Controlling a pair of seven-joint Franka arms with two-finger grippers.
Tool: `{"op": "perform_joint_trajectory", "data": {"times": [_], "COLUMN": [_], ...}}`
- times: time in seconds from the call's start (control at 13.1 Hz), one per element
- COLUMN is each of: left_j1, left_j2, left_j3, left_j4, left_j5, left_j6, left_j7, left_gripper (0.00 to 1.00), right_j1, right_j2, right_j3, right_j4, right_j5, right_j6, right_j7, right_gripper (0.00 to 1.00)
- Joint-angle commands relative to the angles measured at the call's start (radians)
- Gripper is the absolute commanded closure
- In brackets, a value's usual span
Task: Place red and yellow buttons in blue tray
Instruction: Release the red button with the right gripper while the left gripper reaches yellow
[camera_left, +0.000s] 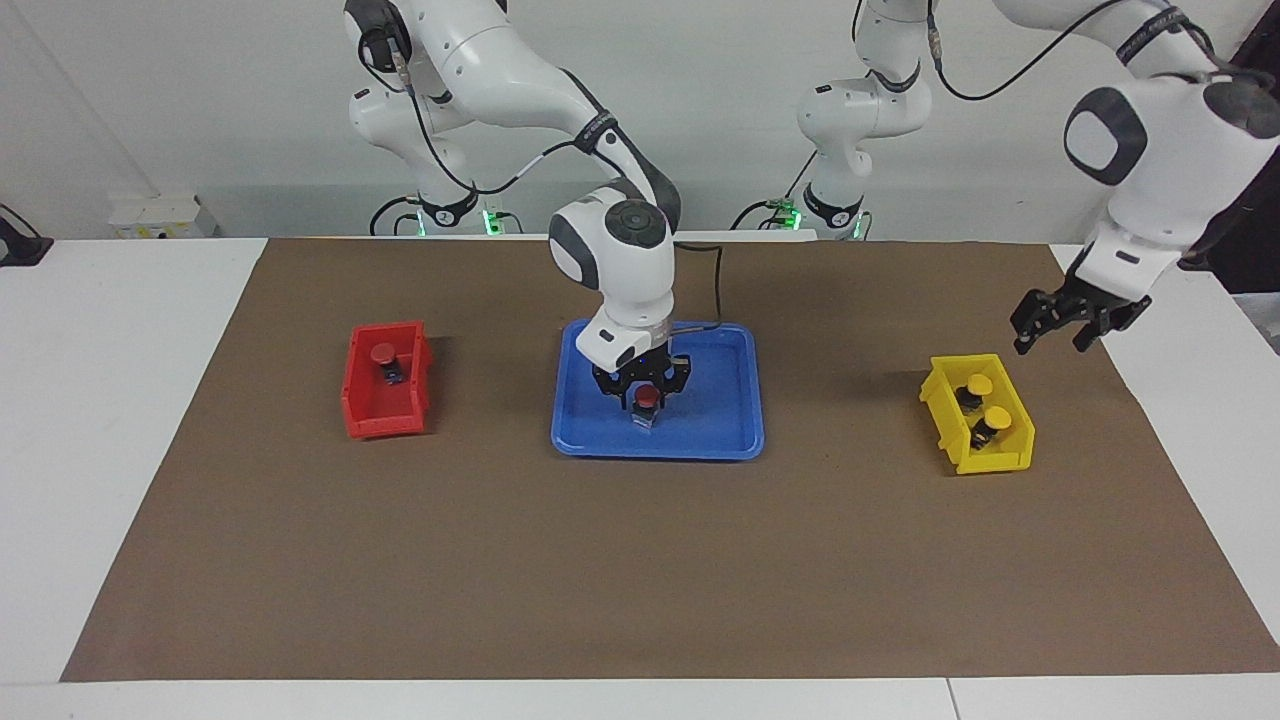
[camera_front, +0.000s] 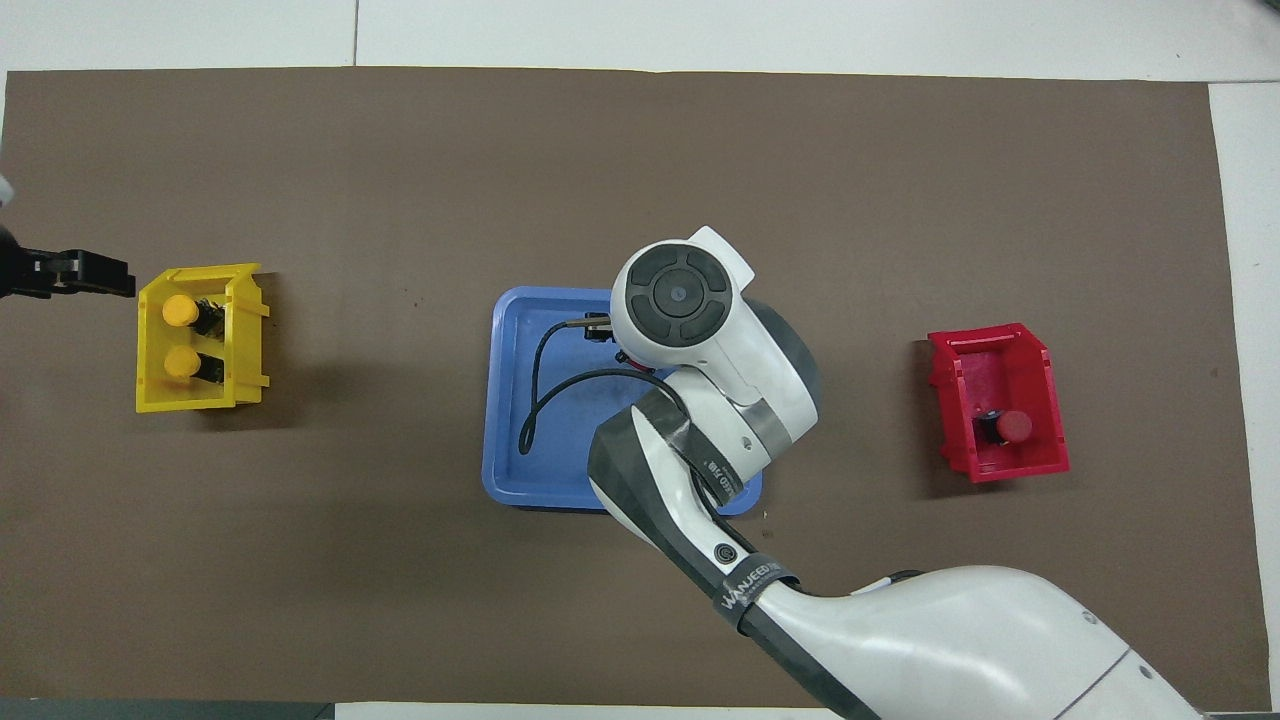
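Note:
My right gripper (camera_left: 646, 392) reaches down into the blue tray (camera_left: 720, 432), opening over a red button (camera_left: 646, 399) whose body is at the tray floor. In the overhead view my right arm hides that button and much of the blue tray (camera_front: 512, 400). A second red button (camera_left: 383, 353) lies in the red bin (camera_left: 380, 418); it also shows in the overhead view (camera_front: 1015, 427). Two yellow buttons (camera_left: 979, 385) (camera_left: 997, 417) lie in the yellow bin (camera_left: 985, 463). My left gripper (camera_left: 1057, 338) hangs open and empty in the air, above the mat just outside the yellow bin.
A brown mat (camera_left: 640, 560) covers the table between white margins. The red bin (camera_front: 1000, 465) stands toward the right arm's end, the yellow bin (camera_front: 190, 400) toward the left arm's end, the tray between them. A black cable (camera_front: 535, 400) loops over the tray.

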Motion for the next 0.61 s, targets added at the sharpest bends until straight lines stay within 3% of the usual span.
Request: {"op": "perform_joint_trajectory", "data": {"times": [0.0,0.15,0.38,0.53], "left_j1": [0.008,0.008,0.006,0.005], "left_j2": [0.088,0.134,0.133,0.119], "left_j3": [-0.004,-0.004,-0.004,-0.004], "left_j4": [0.005,-0.002,-0.031,-0.067], "left_j5": [-0.011,-0.011,-0.012,-0.012], "left_j6": [0.093,0.165,0.17,0.165], "left_j7": [0.021,0.02,0.02,0.02], "left_gripper": [0.23,0.26,0.26,0.26], "right_j1": [-0.113,-0.258,-0.531,-0.702], "right_j2": [-0.104,-0.268,-0.589,-0.66], "right_j3": [0.012,0.012,0.007,-0.006], "right_j4": [0.041,-0.083,-0.434,-0.58], "right_j5": [-0.002,0.058,0.181,0.23], "right_j6": [-0.154,-0.28,-0.271,-0.194], "right_j7": [-0.115,-0.34,-0.804,-1.099], "right_gripper": [0.13,0.13,0.13,0.13]}}
